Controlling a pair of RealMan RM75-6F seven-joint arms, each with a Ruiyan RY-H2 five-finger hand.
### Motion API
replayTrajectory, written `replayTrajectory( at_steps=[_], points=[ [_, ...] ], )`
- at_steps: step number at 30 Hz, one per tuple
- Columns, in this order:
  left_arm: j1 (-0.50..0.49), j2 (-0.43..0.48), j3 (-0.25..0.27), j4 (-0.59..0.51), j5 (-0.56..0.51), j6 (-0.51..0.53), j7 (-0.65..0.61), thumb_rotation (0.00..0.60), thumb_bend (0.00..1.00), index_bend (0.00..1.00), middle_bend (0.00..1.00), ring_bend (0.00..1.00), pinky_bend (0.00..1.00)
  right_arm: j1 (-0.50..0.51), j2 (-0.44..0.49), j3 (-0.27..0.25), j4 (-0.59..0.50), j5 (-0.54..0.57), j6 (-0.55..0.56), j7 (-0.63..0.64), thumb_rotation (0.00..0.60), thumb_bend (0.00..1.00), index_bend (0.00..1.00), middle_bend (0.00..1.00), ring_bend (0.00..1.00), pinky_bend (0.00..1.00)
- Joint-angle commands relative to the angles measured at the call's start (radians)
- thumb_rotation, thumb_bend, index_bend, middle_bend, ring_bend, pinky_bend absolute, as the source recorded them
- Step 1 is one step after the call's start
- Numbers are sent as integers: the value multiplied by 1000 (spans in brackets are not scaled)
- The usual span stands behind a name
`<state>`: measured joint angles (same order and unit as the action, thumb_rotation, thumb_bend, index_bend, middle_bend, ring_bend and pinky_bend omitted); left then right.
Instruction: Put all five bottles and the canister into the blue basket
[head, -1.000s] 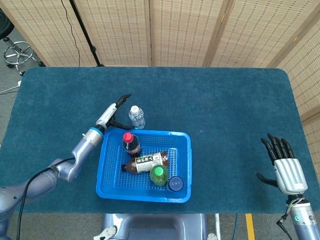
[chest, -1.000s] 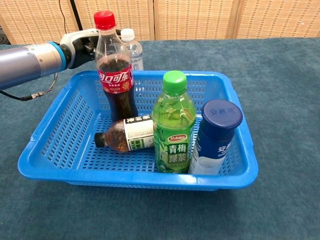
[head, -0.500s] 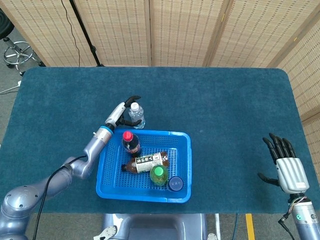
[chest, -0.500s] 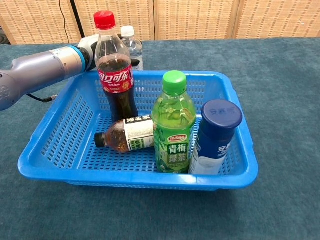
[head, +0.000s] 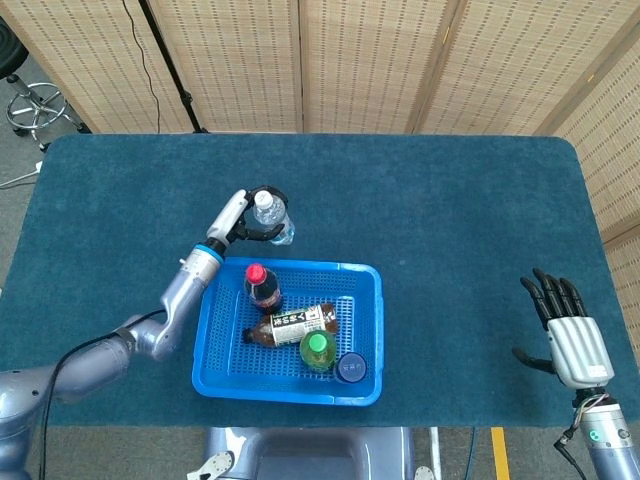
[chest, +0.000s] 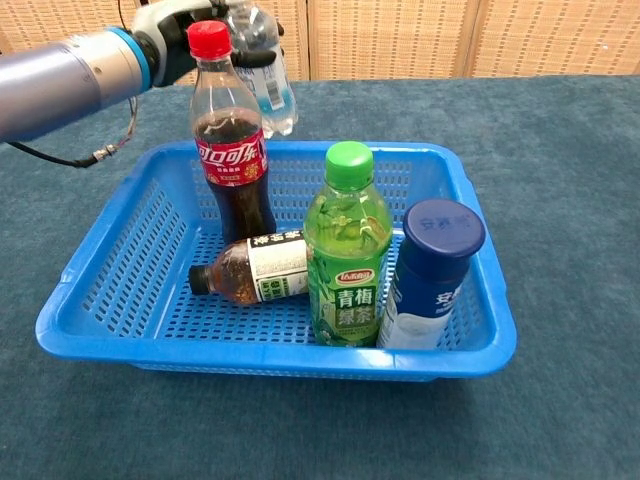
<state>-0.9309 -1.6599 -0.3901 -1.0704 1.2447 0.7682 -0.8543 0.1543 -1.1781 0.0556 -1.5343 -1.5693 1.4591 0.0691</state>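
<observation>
Woven screens stand behind the blue-felted desk (head: 450, 200), where the blue basket (head: 365, 330) sits near the front edge. Just beyond its far rim, the left hand (head: 245, 222) grips the clear water bottle (head: 273, 218), lifted and tilted in the chest view. The cola bottle (chest: 226, 140) stands upright in the far left corner (right on the likely route in), so the carried bottle could knock it over onto the lying tea bottle (chest: 255, 270). A loose wrap could also let the tilted bottle slip outside the rim. The green bottle (chest: 347, 250) and canister (chest: 432, 275) crowd the other side. The right hand (head: 572, 335) hovers empty, fingers spread, well apart.
</observation>
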Motion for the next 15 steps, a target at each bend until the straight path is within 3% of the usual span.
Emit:
replayTrajectory(
  at_steps=[1,7,12,15],
  points=[
    [89,200,-8,-225,49,67,-8,600,378,585,447,345,356,1,-2,-2,-3,-4,0,-4,600,0,27,0,0,0],
    [244,439,63,-439,191,212,-49,600,390,570,448,345,382,-9,-11,5,-3,-4,28,-54,600,0,27,0,0,0],
    [346,575,164,-474,343,332,-165,600,412,570,447,351,386,-19,-20,1,-23,-18,52,-90,600,0,27,0,0,0],
    [388,609,220,-461,425,413,-230,600,412,570,447,352,386,-22,-20,-4,-29,-30,59,-99,600,0,27,0,0,0]
  ],
)
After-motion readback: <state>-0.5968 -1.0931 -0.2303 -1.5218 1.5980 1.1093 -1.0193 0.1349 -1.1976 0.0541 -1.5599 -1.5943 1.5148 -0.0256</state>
